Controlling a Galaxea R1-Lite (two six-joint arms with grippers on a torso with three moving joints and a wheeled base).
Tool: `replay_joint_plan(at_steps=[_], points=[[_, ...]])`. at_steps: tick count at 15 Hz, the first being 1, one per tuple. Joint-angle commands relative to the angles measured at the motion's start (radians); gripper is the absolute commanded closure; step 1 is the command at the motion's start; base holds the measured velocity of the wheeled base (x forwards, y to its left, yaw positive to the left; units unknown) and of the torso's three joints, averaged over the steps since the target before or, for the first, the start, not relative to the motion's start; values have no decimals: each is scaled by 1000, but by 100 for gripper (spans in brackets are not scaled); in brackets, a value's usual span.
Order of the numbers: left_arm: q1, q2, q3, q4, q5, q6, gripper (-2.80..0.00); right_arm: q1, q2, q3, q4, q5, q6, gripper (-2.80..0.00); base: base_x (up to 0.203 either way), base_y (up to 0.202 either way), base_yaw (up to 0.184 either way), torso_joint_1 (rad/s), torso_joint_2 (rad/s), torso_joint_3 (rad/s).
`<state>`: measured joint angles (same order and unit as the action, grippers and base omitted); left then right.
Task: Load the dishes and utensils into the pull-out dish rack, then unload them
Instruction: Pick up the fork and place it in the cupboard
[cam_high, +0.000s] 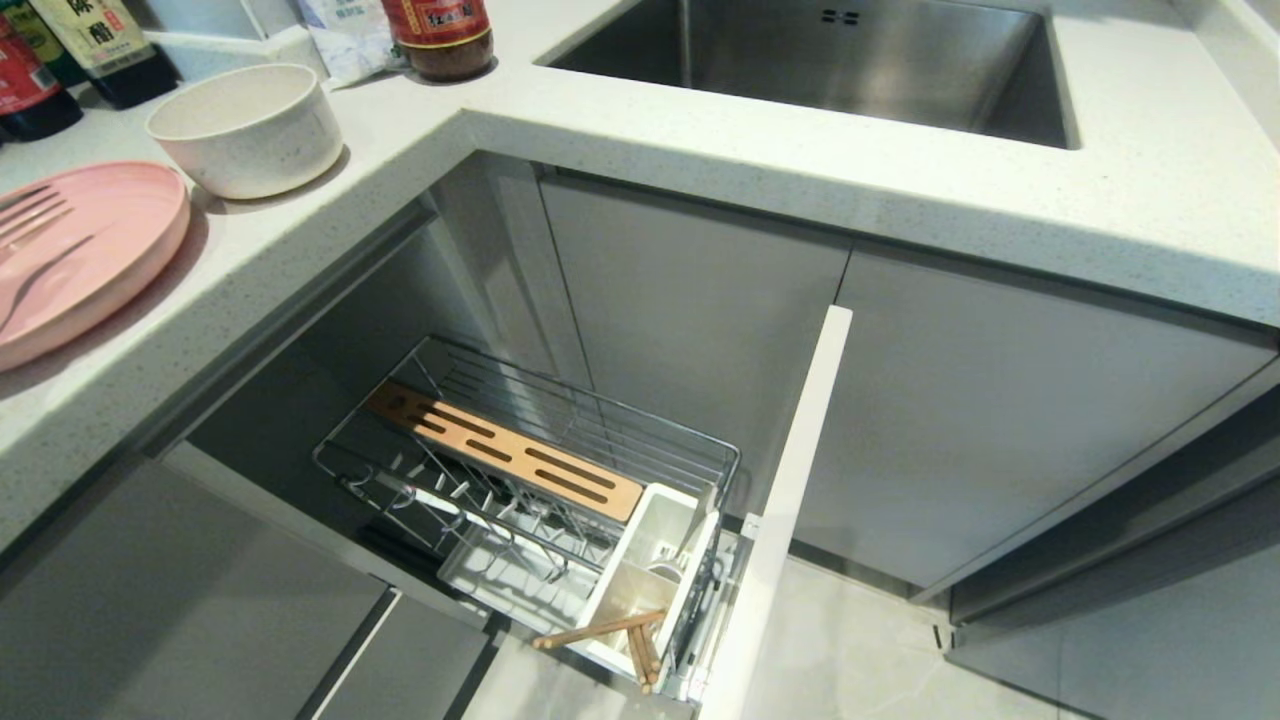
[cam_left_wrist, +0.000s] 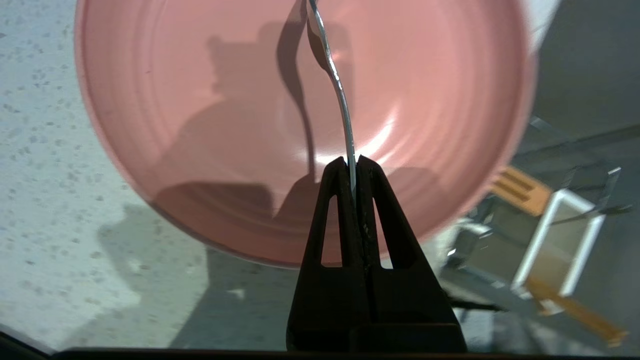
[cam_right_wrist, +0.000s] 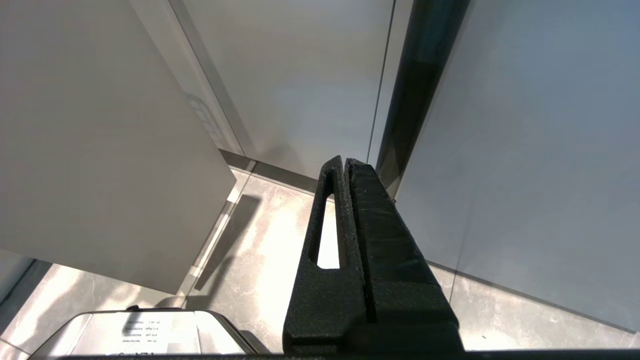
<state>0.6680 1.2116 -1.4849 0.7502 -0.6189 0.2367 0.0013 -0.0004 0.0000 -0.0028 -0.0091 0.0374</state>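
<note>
Item: fork (cam_left_wrist: 342, 107), pinched in my left end effector (cam_left_wrist: 351, 167) above pink plate (cam_left_wrist: 200, 125) on desk (cam_high: 700, 150). Chopsticks (cam_high: 610, 632) in rack (cam_high: 520, 440) cup, five o'clock. Right end effector (cam_right_wrist: 346, 165) pressed together, parked.

The left gripper (cam_left_wrist: 352, 165) is off the head view's left edge and shows only in its own wrist view, its two black fingers (cam_left_wrist: 335, 200) pressed together on the thin handle of the fork (cam_left_wrist: 342, 105). The right gripper (cam_right_wrist: 346, 162) hangs low by the floor, fingers pressed together and empty.
</note>
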Motion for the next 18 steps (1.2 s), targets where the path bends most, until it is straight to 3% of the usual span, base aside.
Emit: replay_joint_plan(at_steps=[1, 3, 4, 8, 11, 13, 18], points=[[-27, -44, -21, 3, -4, -84, 0, 0, 0, 0, 0, 0, 1, 0, 0, 0, 0, 0, 0, 0], [-94, -83, -46, 3, -4, -211, 0, 0, 0, 0, 0, 0, -1, 0, 0, 0, 0, 0, 0, 0], [-132, -91, -51, 3, -4, -240, 0, 0, 0, 0, 0, 0, 1, 0, 0, 0, 0, 0, 0, 0], [-363, -69, -101, 7, 2, -275, 0, 0, 0, 0, 0, 0, -1, 0, 0, 0, 0, 0, 0, 0], [-506, -52, -102, 9, 8, -368, 0, 0, 0, 0, 0, 0, 0, 0, 0, 0, 0, 0, 0, 0], [-638, -45, -87, 13, 12, -401, 0, 0, 0, 0, 0, 0, -1, 0, 0, 0, 0, 0, 0, 0], [-968, 13, 5, 24, 125, -450, 0, 0, 0, 0, 0, 0, 0, 0, 0, 0, 0, 0, 0, 0]])
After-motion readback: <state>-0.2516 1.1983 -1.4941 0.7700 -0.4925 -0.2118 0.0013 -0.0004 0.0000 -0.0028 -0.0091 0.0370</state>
